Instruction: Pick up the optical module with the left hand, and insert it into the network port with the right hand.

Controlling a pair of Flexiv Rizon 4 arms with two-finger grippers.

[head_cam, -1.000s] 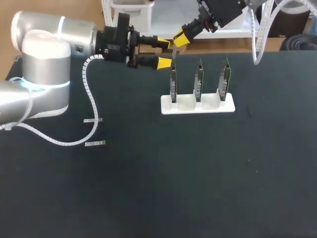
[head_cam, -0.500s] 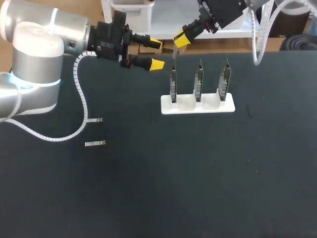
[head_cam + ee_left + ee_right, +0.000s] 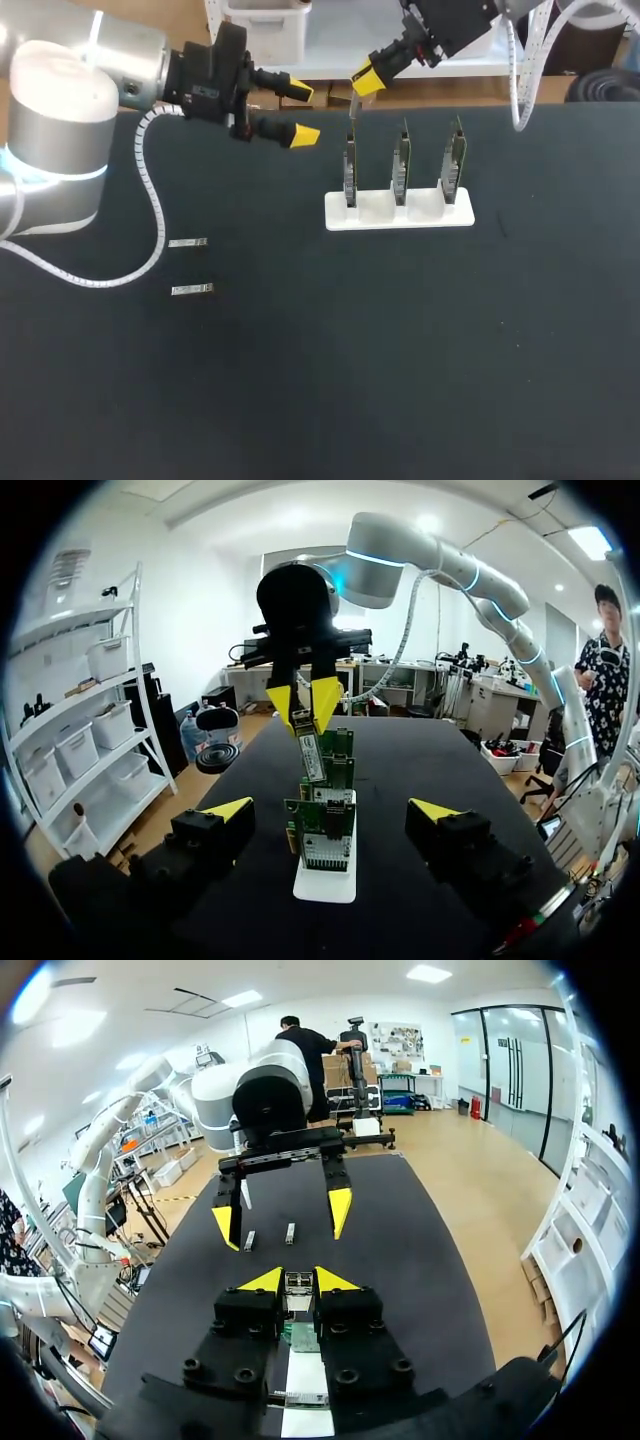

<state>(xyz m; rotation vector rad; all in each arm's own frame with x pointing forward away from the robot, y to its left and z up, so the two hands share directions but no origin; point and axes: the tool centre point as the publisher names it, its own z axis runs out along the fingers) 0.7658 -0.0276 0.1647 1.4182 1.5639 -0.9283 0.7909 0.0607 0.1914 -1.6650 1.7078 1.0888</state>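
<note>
Module: I hold the module [image 3: 351,108] upright in my right gripper [image 3: 362,82]. It hangs down from the yellow tips over the left-end board [image 3: 349,165]. In the left wrist view the module [image 3: 311,755] reaches down to that board's top edge; I cannot tell whether they touch.
Right gripper: clenched on the module, one finger on each side, as the right wrist view shows [image 3: 292,1280]. The arm comes in from the far right corner and the gripper sits above the rack's left end.
Port: a metal cage low on the left-end board [image 3: 325,855], facing my left gripper. The module is above it, not in it.
Boards: three stand upright in a row in a white rack [image 3: 400,213].
Left gripper: released, fingers wide apart, nothing between them [image 3: 303,113]. It sits left of the rack, pointing at the board row, apart from the module and the right gripper.
Spare modules: two lie flat on the table, one [image 3: 187,243] just behind the other [image 3: 192,290], well left of the rack.
Table: dark surface [image 3: 400,360] under everything.
</note>
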